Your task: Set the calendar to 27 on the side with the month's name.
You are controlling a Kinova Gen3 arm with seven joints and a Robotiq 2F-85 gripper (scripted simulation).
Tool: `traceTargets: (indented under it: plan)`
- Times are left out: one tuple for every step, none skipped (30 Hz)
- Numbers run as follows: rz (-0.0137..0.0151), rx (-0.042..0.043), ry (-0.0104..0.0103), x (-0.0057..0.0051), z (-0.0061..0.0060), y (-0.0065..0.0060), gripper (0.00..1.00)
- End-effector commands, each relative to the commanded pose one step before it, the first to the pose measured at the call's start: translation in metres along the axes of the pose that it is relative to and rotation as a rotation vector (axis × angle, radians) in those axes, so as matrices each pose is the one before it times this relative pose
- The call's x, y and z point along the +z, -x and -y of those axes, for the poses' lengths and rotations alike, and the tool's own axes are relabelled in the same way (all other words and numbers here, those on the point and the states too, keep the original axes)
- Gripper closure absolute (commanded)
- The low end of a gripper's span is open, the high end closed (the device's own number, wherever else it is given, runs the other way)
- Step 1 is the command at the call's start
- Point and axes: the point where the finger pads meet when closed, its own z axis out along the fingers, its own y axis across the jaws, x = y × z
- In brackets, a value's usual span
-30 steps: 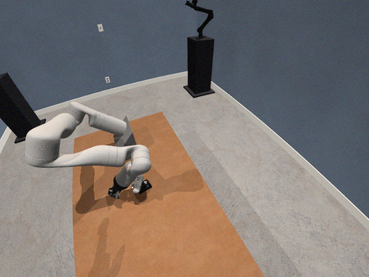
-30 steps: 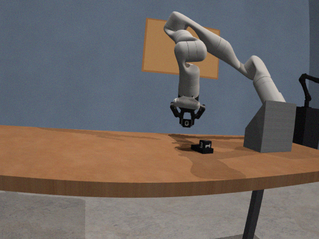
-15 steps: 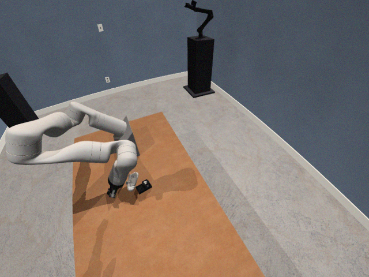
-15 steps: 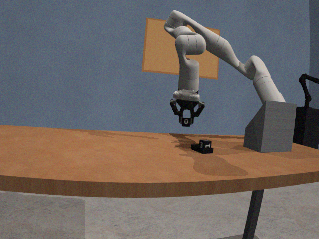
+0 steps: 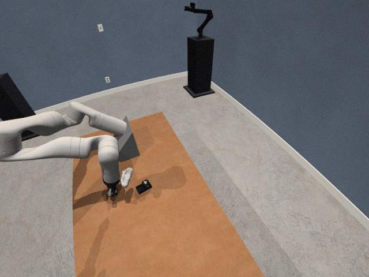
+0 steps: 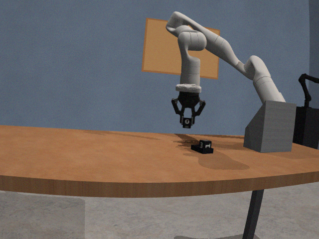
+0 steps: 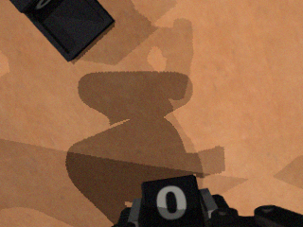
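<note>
My gripper (image 6: 187,122) hangs well above the table, left of the tray, and is shut on a black date cube (image 6: 187,122). In the wrist view the held cube (image 7: 171,200) shows a white 0 on the face towards the camera. The black tray (image 6: 202,149) lies flat on the table, and the second black cube (image 6: 205,144) stands in it with a white 1 showing. The tray also shows in the top view (image 5: 143,186) and in the top left corner of the wrist view (image 7: 63,24). My gripper is small in the top view (image 5: 112,192).
The grey arm base block (image 6: 269,126) stands at the back right of the table. A black pedestal with a dark arm (image 5: 199,65) stands on the floor far from the table. The table's front edge (image 6: 154,183) is well away from the tray.
</note>
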Motion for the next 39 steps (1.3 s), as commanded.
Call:
traceTargets:
  plan:
    - [-0.02144,0.02099,0.00094,-0.00196,-0.00496,0.00960,0.72]
    - [-0.00164,-0.00002,0.00011,-0.00005,0.00002,0.00003,0.72]
    - [0.00000,0.00000,0.00000,0.00000,0.00000,0.00000,0.72]
    - [0.00000,0.00000,0.00000,0.00000,0.00000,0.00000,0.72]
    - [-0.00025,0.00000,0.00002,-0.00001,0.00000,0.00000,0.72]
    - [-0.00019,0.00000,-0.00002,0.00001,0.00000,0.00000,0.72]
    - [-0.00121,0.00002,-0.00011,0.00004,-0.00001,0.00000,0.72]
    - [-0.00300,0.00004,-0.00027,0.00010,-0.00002,0.00000,0.72]
    - [-0.00531,0.00007,-0.00046,0.00018,-0.00004,0.00001,0.72]
    - [-0.00792,0.00010,-0.00065,0.00025,-0.00006,0.00002,0.72]
    - [-0.01061,0.00012,-0.00081,0.00031,-0.00008,0.00003,0.72]
    - [-0.01321,0.00015,-0.00090,0.00034,-0.00009,0.00006,0.72]
    - [-0.01557,0.00016,-0.00091,0.00035,-0.00009,0.00008,0.72]
    - [-0.01755,0.00015,-0.00082,0.00031,-0.00009,0.00012,0.72]
    - [-0.01907,0.00013,-0.00065,0.00025,-0.00008,0.00015,0.72]
    - [-0.02006,0.00008,-0.00041,0.00015,-0.00006,0.00019,0.72]
    - [-0.02048,0.00002,-0.00013,0.00004,-0.00003,0.00022,0.72]
    - [-0.02032,-0.00006,0.00016,-0.00007,0.00000,0.00024,0.72]
    - [-0.01960,-0.00014,0.00043,-0.00018,0.00003,0.00026,0.72]
    - [0.00000,0.00000,0.00000,0.00000,0.00000,0.00000,0.72]
    - [0.00000,0.00000,0.00000,0.00000,0.00000,0.00000,0.72]
    - [-0.01836,-0.00021,0.00065,-0.00026,0.00006,0.00026,0.72]
    - [-0.01667,-0.00027,0.00080,-0.00032,0.00009,0.00025,0.72]
    - [-0.01460,-0.00030,0.00086,-0.00035,0.00010,0.00023,0.72]
    - [-0.01226,-0.00030,0.00084,-0.00034,0.00010,0.00020,0.72]
    - [-0.00976,-0.00028,0.00075,-0.00031,0.00009,0.00016,0.72]
    - [-0.00723,-0.00023,0.00060,-0.00024,0.00008,0.00012,0.72]
    - [-0.00483,-0.00016,0.00042,-0.00017,0.00005,0.00008,0.72]
    - [-0.00272,-0.00009,0.00024,-0.00010,0.00003,0.00005,0.72]
    - [-0.00109,-0.00004,0.00010,-0.00004,0.00001,0.00002,0.72]
    - [-0.00017,-0.00001,0.00002,-0.00001,0.00000,0.00000,0.72]
    - [-0.00011,0.00000,-0.00001,0.00000,0.00000,0.00000,0.72]
    - [-0.00071,0.00002,-0.00009,0.00003,0.00000,0.00000,0.72]
    - [-0.00180,0.00005,-0.00023,0.00008,-0.00001,0.00000,0.72]
    - [-0.00324,0.00009,-0.00040,0.00014,-0.00001,0.00001,0.72]
    - [-0.00493,0.00014,-0.00059,0.00020,-0.00002,0.00001,0.72]
    - [0.00000,0.00000,0.00000,0.00000,0.00000,0.00000,0.72]
    - [0.00000,0.00000,0.00000,0.00000,0.00000,0.00000,0.72]
    - [-0.00676,0.00018,-0.00077,0.00026,-0.00002,0.00002,0.72]
